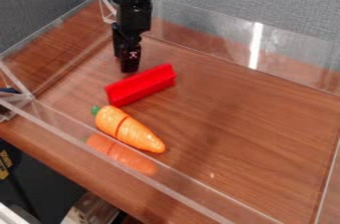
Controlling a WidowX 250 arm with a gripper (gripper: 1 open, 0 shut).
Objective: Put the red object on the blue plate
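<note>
The red object [141, 85] is a bright red bar lying on the wooden table floor, turned diagonally with its right end farther back. My gripper [129, 66] hangs from the dark arm just behind and left of the bar's left half, tips close to the table. Its fingers look closed together and hold nothing. The blue plate is not in view.
An orange carrot [130, 131] with a green end lies near the front wall. Clear acrylic walls [253, 44] box in the wooden surface [253, 118] on all sides. A grey backdrop stands behind.
</note>
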